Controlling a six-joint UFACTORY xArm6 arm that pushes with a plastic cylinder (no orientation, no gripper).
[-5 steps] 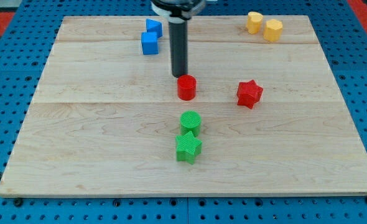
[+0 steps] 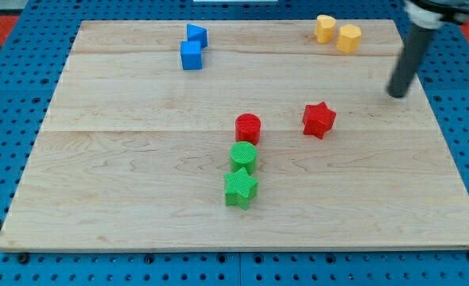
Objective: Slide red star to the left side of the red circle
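The red star point(image 2: 319, 119) lies right of the board's middle. The red circle point(image 2: 248, 128) stands to its left, near the centre, about a block's width of bare wood apart from it. My tip point(image 2: 397, 94) is at the view's right, up and to the right of the red star, well clear of it and touching no block. The rod rises from it toward the view's top right corner.
A green circle point(image 2: 243, 156) sits just below the red circle, with a green star point(image 2: 240, 187) below that. Two blue blocks point(image 2: 192, 48) lie at the top left of centre. Two yellow blocks point(image 2: 337, 32) lie at the top right. The wooden board point(image 2: 107, 175) rests on a blue pegboard.
My tip has moved from just above the red circle far to the right, past the red star. The red circle has shifted slightly down and to the right. The red star has not moved.
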